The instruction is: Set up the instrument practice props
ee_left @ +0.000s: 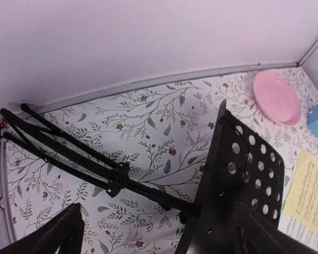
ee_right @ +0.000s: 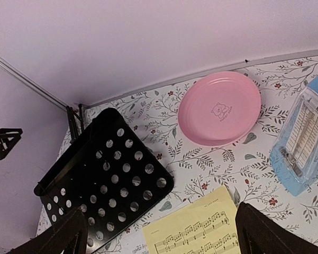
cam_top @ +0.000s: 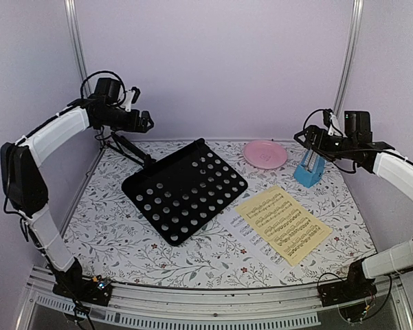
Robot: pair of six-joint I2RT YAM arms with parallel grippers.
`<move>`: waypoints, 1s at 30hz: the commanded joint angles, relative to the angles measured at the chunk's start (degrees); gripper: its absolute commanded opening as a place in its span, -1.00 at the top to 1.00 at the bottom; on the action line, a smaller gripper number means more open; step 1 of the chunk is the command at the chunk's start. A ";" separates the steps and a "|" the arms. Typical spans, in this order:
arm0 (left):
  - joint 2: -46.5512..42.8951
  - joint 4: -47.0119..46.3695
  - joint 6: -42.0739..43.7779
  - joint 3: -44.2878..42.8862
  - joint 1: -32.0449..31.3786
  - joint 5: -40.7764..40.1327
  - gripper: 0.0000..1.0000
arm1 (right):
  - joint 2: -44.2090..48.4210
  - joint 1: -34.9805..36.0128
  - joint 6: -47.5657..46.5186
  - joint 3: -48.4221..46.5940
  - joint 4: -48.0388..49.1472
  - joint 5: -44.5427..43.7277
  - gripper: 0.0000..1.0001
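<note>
Music props lying flat and unassembled on the flowered desk (cam_top: 117,237).

The black perforated music stand (cam_top: 184,190) lies face-up at centre frame, turned diagonally, its folded tripod (cam_top: 127,148) stretching toward the upper left corner. Right of it, in the lower right, the pale-yellow sheet (cam_top: 283,223) of printed music lies flat and askew, overlapping the white sheet (cam_top: 239,223), which peeks out between it and the stand's edge. The small blue metronome (cam_top: 309,170) stands upright at upper right, apart from the sheets.
</note>
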State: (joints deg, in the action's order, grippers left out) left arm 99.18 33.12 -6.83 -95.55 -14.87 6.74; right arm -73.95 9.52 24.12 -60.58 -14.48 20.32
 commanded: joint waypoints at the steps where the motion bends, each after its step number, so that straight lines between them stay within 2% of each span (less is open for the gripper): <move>1: 6.50 8.90 8.28 -4.49 -4.00 -0.55 -0.93 | 5.71 -1.79 3.58 4.93 7.37 3.79 -0.98; 6: 11.35 12.30 12.20 -9.38 -8.78 -1.75 -0.89 | 9.24 -2.47 6.25 7.54 9.25 2.02 -0.98; 10: 16.63 14.60 13.08 -11.30 -11.62 -4.66 -0.60 | 7.81 -2.49 5.41 6.39 6.42 2.52 -0.98; 22: 25.58 16.07 12.49 -17.37 -12.99 -12.52 -0.27 | 8.47 -2.44 6.22 6.88 5.15 4.24 -0.98; 30: 27.30 15.63 13.32 -16.96 -12.90 -13.15 0.25 | 9.89 -2.44 7.22 8.19 5.41 3.57 -0.98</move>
State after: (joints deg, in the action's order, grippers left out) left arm 125.64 48.42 5.98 -111.53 -27.86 -5.89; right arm -65.95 7.20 30.63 -53.67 -9.19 24.25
